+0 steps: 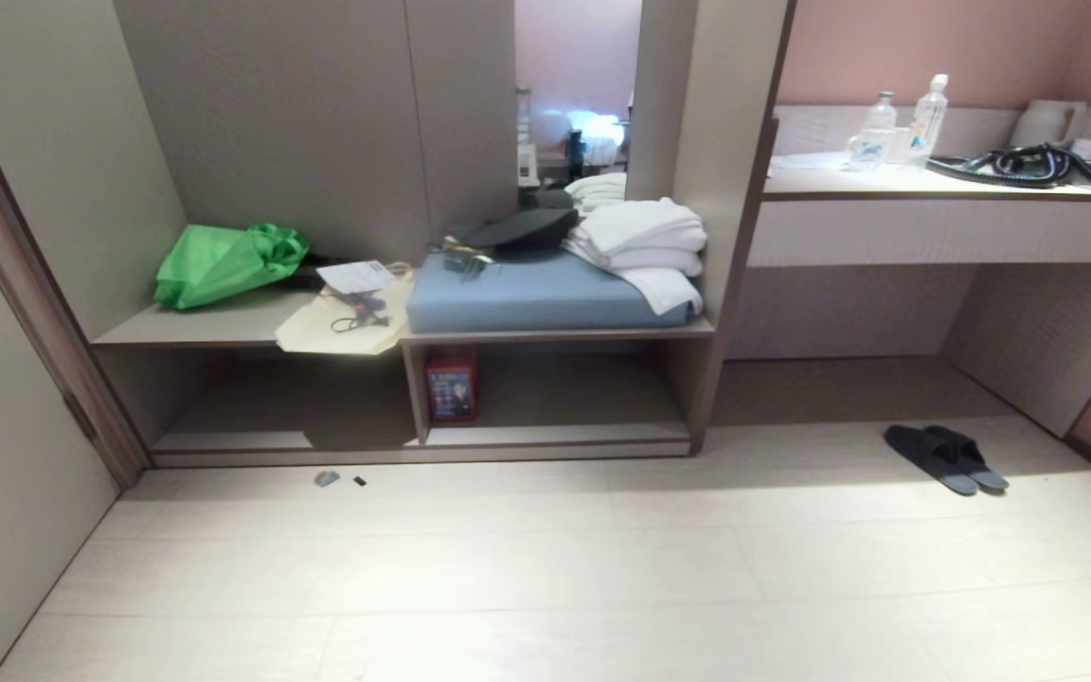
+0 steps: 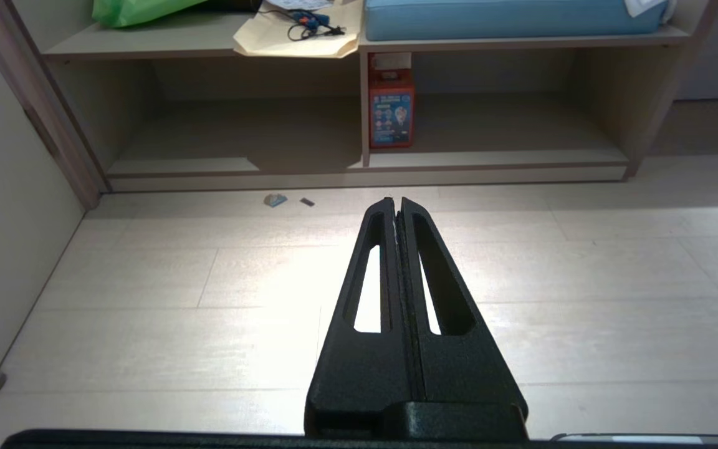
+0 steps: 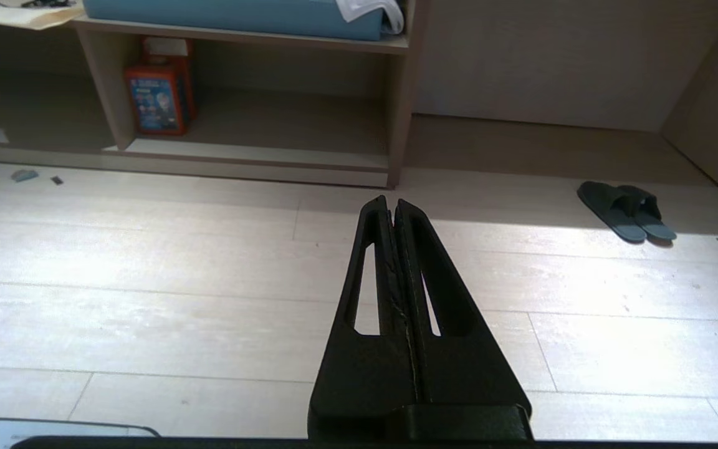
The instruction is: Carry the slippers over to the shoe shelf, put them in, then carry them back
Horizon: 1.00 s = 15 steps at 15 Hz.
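Both grippers — left (image 2: 396, 202), right (image 3: 391, 202) — hung clenched and empty above the floor (image 1: 545, 568), slippers (image 1: 948, 457) well apart from the shoe shelf (image 1: 413, 440).

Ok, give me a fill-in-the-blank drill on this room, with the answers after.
1. The slippers lie on the ____, right of the shoe shelf.
2. Beside the shelf's middle divider stands a ____ box.
3. Folded white towels rest on the ____ cushion.
4. Both the left gripper and right gripper are ____, holding nothing.

Answers: floor; red; blue; shut
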### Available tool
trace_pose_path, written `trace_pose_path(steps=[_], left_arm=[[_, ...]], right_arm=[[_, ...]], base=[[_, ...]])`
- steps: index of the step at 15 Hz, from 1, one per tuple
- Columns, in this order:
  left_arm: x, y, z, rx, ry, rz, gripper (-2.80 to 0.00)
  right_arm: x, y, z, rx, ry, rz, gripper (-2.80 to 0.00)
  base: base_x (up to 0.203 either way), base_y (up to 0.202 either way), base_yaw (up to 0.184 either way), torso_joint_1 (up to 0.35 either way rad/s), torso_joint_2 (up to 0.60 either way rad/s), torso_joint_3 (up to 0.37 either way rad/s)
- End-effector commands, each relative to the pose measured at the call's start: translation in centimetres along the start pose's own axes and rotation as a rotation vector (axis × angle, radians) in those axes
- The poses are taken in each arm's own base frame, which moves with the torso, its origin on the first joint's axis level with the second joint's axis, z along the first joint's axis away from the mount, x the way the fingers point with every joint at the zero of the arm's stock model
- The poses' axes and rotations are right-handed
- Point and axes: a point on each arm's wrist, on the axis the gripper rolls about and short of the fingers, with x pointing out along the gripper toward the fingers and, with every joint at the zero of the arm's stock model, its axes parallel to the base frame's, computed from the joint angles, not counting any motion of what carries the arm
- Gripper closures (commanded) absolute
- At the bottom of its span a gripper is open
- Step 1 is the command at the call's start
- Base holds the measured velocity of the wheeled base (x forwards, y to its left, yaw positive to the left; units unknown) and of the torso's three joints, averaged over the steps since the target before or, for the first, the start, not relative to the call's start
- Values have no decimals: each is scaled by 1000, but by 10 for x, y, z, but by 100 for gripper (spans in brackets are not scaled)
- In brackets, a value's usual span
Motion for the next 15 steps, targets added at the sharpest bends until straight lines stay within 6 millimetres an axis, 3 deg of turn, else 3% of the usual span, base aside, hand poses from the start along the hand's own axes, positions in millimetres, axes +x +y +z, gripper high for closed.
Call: trace_pose_path(steps=[1,15], left_arm=[[0,0,0,0,-1,1,0],[0,0,0,0,-1,0,0]], right_arm=[[0,0,0,-1,1,0,0],[0,0,0,7,1,0,0]], base=[[-195,0,2,0,3,3],[-195,0,2,1,2,3]])
